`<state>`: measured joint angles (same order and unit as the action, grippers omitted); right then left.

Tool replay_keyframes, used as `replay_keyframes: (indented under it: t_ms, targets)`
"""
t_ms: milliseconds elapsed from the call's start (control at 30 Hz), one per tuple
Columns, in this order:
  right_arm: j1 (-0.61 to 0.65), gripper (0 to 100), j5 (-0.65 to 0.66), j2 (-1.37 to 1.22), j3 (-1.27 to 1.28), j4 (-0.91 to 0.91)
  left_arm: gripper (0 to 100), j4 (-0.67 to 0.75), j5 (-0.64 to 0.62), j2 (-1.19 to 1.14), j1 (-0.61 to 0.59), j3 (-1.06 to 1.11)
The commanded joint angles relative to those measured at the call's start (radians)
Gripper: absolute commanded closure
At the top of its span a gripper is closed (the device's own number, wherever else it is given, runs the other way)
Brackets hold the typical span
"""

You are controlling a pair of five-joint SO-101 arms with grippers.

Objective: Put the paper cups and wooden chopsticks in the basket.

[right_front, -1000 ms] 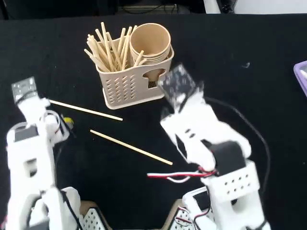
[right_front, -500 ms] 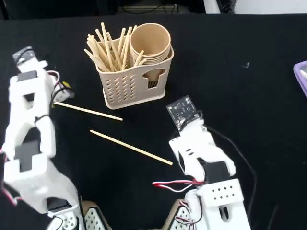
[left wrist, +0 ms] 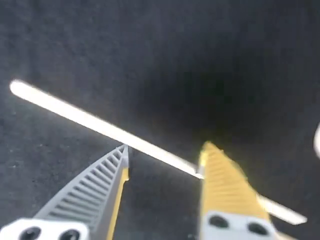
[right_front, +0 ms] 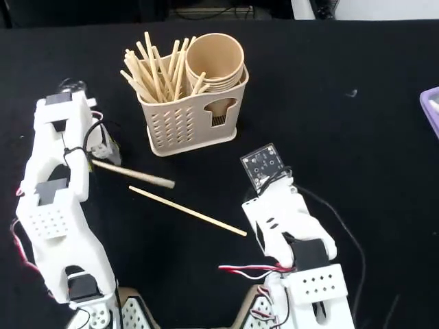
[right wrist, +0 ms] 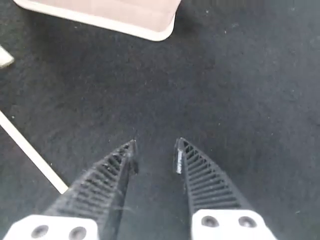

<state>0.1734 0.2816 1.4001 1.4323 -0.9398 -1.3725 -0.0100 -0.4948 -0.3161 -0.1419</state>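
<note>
Beige plastic, that's the basket (right_front: 192, 120), standing on the black cloth (right_front: 343, 137) and already well stocked: a stack of paper cups (right_front: 215, 58) fills one half and a bristling bunch of wooden chopsticks (right_front: 154, 68) leans in the other.

Two sticks lie outside it, both on the arms' side of the basket. One loose chopstick (right_front: 137, 176) lies just off the basket's front-left corner, and look at the left gripper (left wrist: 165, 150): it is down at the cloth with its jaws spread wide, one either side of that stick (left wrist: 100, 125). The grey finger is just short of the wood and the yellow one crosses over it.

A second chopstick (right_front: 188, 212) lies farther from the basket, slanting away below its front wall.

Over to the right gripper (right wrist: 155, 145), near the basket's front-right corner (right wrist: 125, 20). Its jaws are parted a little over bare cloth, pinching nothing, with the second chopstick's end (right wrist: 30, 155) lying beside it.
</note>
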Motion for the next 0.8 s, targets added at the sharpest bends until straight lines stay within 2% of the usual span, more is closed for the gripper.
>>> replay_keyframes:
  t_ms: [0, 100, 367, 433, 533, 767]
  targets:
    - [-0.012, 86.8, -0.009, 0.018, -0.004, 0.02, 87, -0.095, 0.143, 0.0, 0.008, -0.065]
    - [-0.012, 86.8, -0.009, 0.018, -0.004, 0.02, 91, -0.098, 0.195, -0.002, 0.015, -0.048]
    - [-0.012, 86.8, -0.009, 0.018, -0.004, 0.02, 92, -0.061, 0.192, 0.012, 0.005, -0.084]
    - [-0.012, 86.8, -0.009, 0.018, -0.001, 0.02, 92, -0.075, 0.198, 0.012, 0.005, -0.122]
    - [-0.012, 86.8, -0.009, 0.022, 0.016, 0.023, 98, -0.126, 0.204, 0.012, 0.005, -0.177]
    - [-0.012, 86.8, -0.008, 0.065, 0.028, 0.018, 97, -0.275, 0.423, 0.012, -0.002, -0.302]
